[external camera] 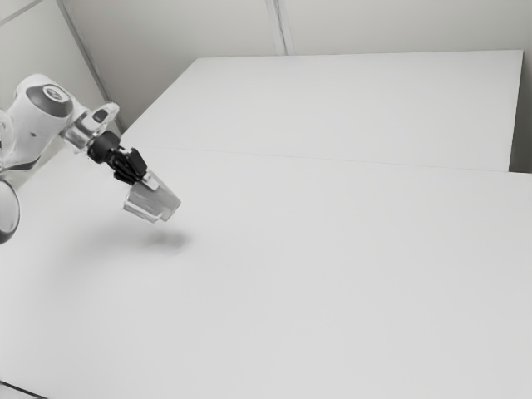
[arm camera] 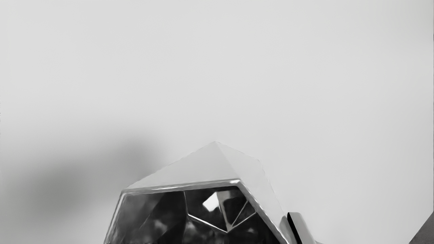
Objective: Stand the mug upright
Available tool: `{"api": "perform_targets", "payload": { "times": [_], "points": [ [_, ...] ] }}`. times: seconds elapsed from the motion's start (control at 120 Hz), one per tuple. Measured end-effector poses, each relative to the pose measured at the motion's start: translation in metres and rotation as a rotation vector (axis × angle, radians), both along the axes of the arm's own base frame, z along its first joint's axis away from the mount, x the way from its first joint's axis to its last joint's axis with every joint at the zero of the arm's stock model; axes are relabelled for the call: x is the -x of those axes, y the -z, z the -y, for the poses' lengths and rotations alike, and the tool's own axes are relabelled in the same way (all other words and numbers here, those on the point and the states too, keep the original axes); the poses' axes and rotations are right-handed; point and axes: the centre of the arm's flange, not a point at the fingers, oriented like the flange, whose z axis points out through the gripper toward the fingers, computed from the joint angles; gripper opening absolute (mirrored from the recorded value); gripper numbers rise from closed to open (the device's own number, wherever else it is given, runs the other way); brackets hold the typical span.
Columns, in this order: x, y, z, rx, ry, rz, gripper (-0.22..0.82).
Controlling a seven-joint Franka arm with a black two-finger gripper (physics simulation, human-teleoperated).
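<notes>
Black fingers (external camera: 130, 165) grip the mug (external camera: 156, 199), tilted at their tips, above the counter (external camera: 332, 274). It looks stiff and fairly light, its glossy facets perhaps slippery, maybe breakable; I'd pinch the wall near the rim.

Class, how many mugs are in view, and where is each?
1: the tilted mug is held by the gripper above the table; both views show the same one.

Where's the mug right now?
In the exterior view, the mug is toward the view's left, held in the air by the robot's black fingers, just above a soft shadow on the white table.
</notes>
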Motion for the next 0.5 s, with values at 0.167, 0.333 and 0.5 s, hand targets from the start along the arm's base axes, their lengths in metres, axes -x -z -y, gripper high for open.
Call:
{"api": "perform_targets", "payload": {
  "times": [0.167, 0.333, 0.5],
  "points": [
    [-0.016, -0.014, 0.07, -0.358, 0.136, -0.043, -0.17],
    [0.003, 0.0, 0.104, -0.522, 0.121, -0.04, -0.17],
    [0.023, 0.022, 0.123, -0.633, 0.093, -0.026, -0.18]
  ]
}}
